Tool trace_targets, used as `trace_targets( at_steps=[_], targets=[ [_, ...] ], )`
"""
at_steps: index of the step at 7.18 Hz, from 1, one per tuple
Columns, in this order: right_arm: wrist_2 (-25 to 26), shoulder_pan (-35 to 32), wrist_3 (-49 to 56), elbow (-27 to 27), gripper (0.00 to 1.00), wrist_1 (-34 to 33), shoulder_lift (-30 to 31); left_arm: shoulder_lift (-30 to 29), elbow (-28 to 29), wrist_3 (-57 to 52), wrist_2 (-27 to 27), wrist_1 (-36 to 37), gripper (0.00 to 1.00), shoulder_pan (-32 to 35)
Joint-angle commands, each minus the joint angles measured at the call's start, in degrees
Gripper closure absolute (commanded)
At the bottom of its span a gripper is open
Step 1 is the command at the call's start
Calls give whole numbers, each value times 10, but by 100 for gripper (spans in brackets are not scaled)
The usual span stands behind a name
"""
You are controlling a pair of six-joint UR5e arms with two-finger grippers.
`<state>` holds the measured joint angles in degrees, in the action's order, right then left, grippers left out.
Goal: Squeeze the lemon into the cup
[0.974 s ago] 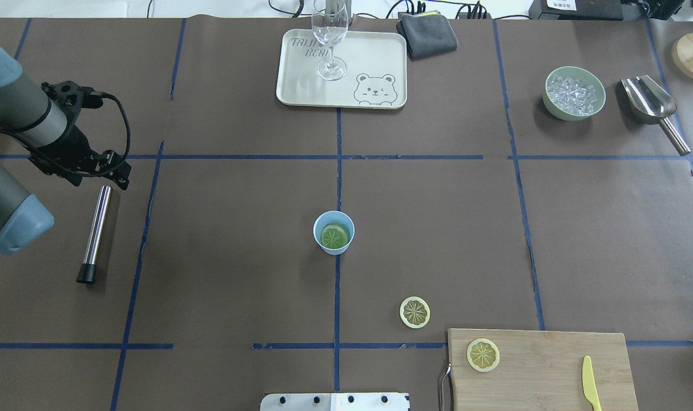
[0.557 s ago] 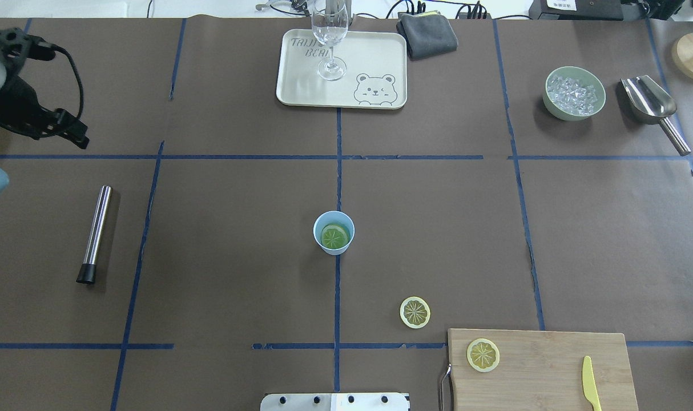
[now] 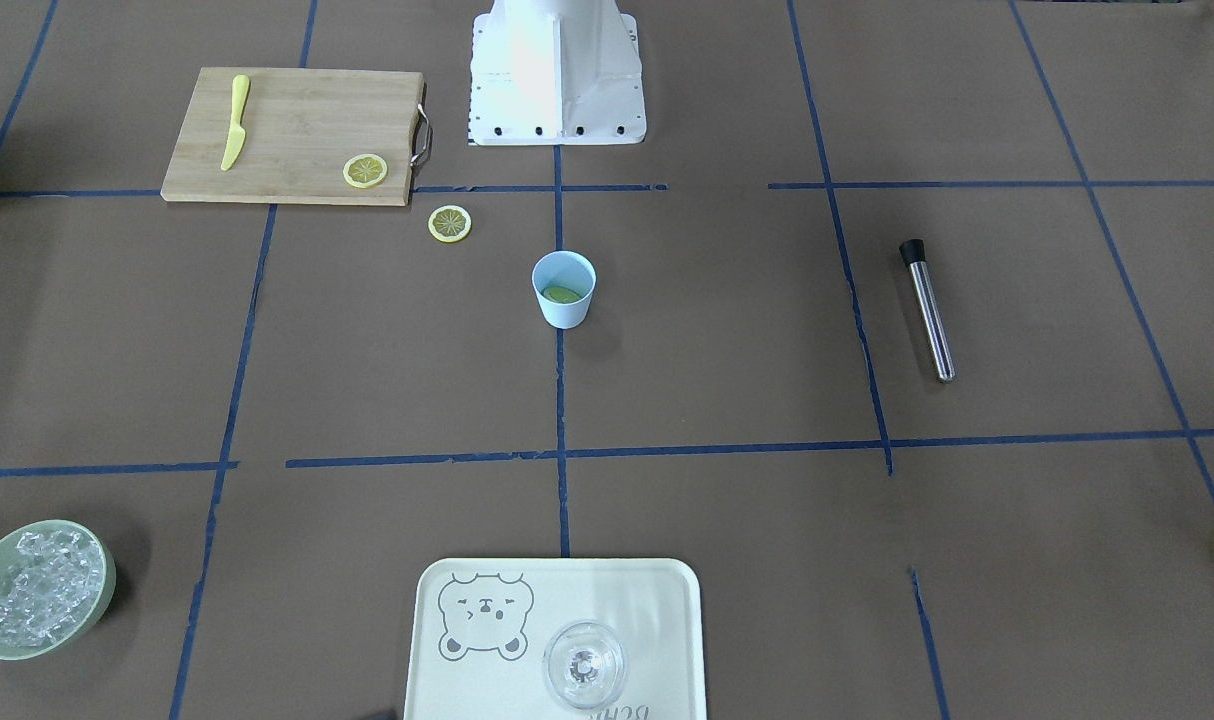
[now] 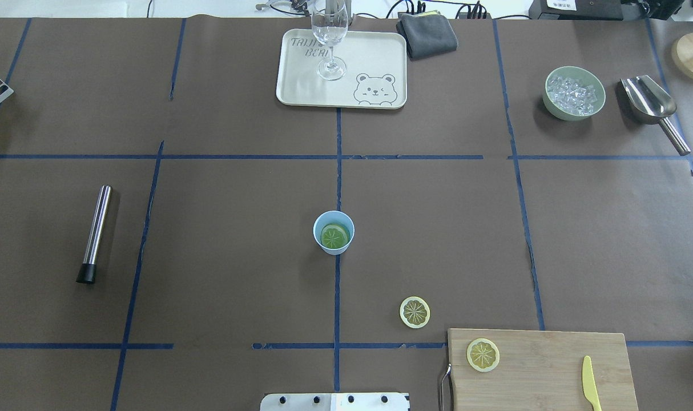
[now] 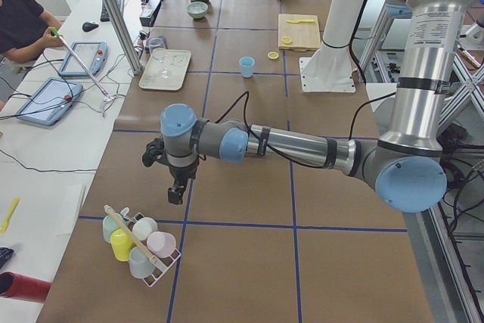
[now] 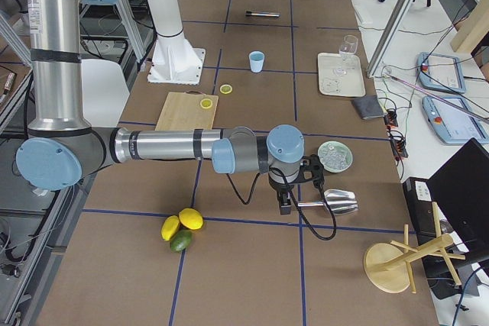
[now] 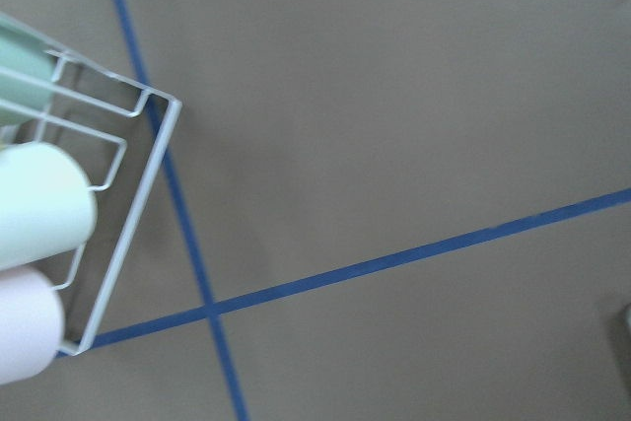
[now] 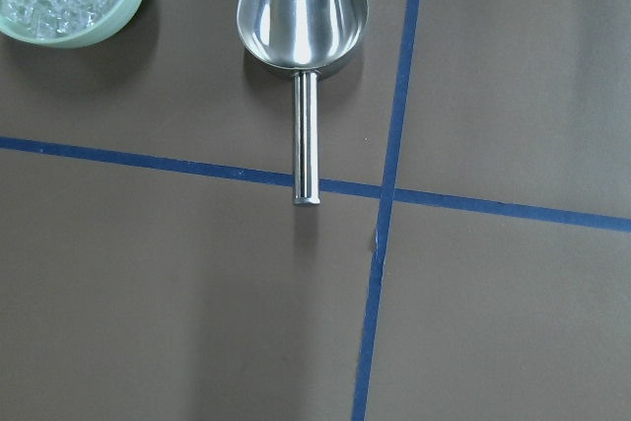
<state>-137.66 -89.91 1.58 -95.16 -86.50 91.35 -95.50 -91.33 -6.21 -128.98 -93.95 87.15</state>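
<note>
The light-blue cup (image 4: 334,243) stands at the table's middle, on a blue tape line. One lemon slice (image 4: 335,235) lies inside it and looks greenish against the blue; the front view shows this slice (image 3: 561,294) low in the cup (image 3: 564,310). A second slice (image 4: 415,312) lies on the table, and a third (image 4: 483,354) on the cutting board. My left gripper (image 5: 176,191) hangs far off at the table's left end, above a cup rack. My right gripper (image 6: 284,204) hangs at the right end beside the scoop. I cannot tell whether either is open or shut.
A cutting board (image 4: 552,365) holds a yellow knife (image 4: 590,383). A metal rod (image 4: 94,234) lies at the left. At the back are a tray (image 4: 375,51) with a glass (image 4: 329,40), a grey cloth (image 4: 428,35), an ice bowl (image 4: 573,94) and a scoop (image 4: 649,103).
My left arm has swung off the left edge of the overhead view, and a wire rack corner now shows there. Cup and slices have not moved.
</note>
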Motion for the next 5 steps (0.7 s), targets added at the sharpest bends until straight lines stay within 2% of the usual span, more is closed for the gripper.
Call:
trace_targets(
  at_steps=[1,5],
  targets=[
    [-1,0,0,1,0,-2,2,8,28,-49,0,9,0,36],
    [-2,0,0,3,0,-5,4,46,27,-46,-19,3,0,35]
  ],
)
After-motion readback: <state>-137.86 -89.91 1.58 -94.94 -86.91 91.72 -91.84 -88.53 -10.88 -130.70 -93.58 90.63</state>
